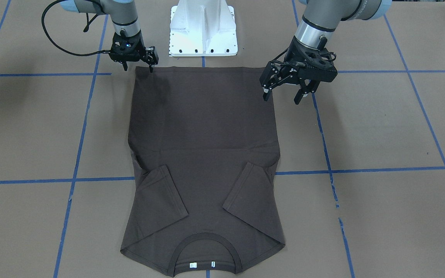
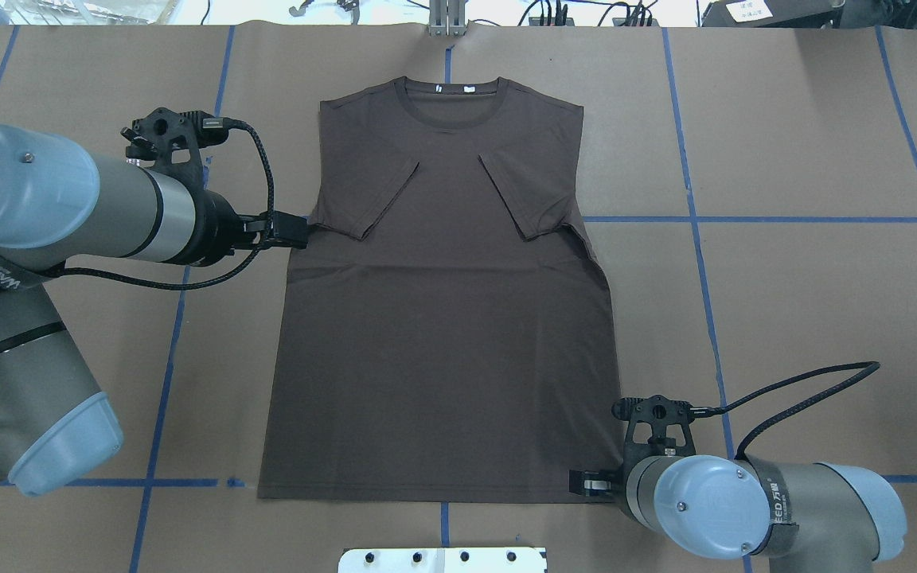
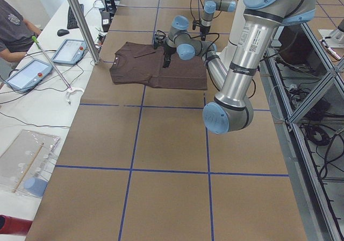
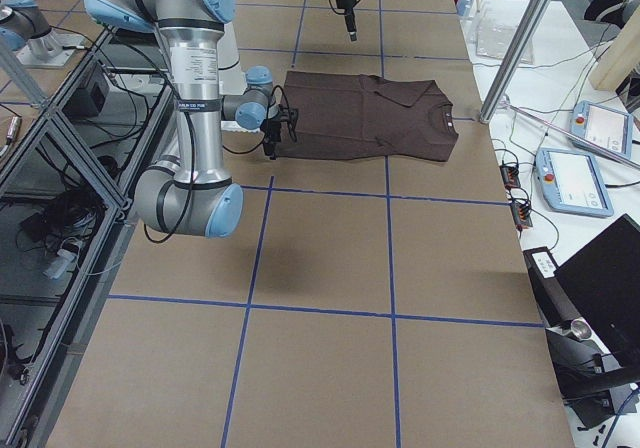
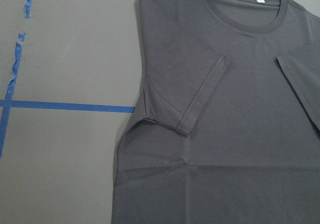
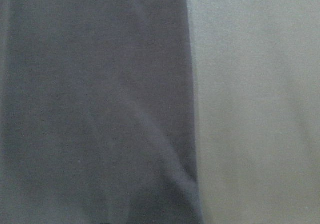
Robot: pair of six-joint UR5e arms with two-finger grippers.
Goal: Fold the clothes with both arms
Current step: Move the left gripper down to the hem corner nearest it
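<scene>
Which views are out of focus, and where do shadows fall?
Right wrist-mounted view: wholly out of focus, only a soft edge between T-shirt and table. Left wrist-mounted view: sharp, sleeve stitching readable. Exterior front-facing view: diffuse dark shadow on the table at the picture's left edge.

Brown T-shirt (image 4: 365,118) flat beside near arm (image 4: 196,98)

Head count, nothing fancy

One dark brown short-sleeved T-shirt (image 1: 203,123) with two sleeves (image 1: 163,193) and two small white neck tags (image 1: 192,265). Two silver-grey tubular robot arms, left arm (image 2: 68,199) and right arm (image 2: 753,501), so two black two-finger grippers, left gripper (image 1: 282,97) and right gripper (image 1: 138,68). One white metal pedestal base (image 1: 203,31), two grey-framed handheld screens (image 3: 69,51), one person (image 3: 13,26).
</scene>
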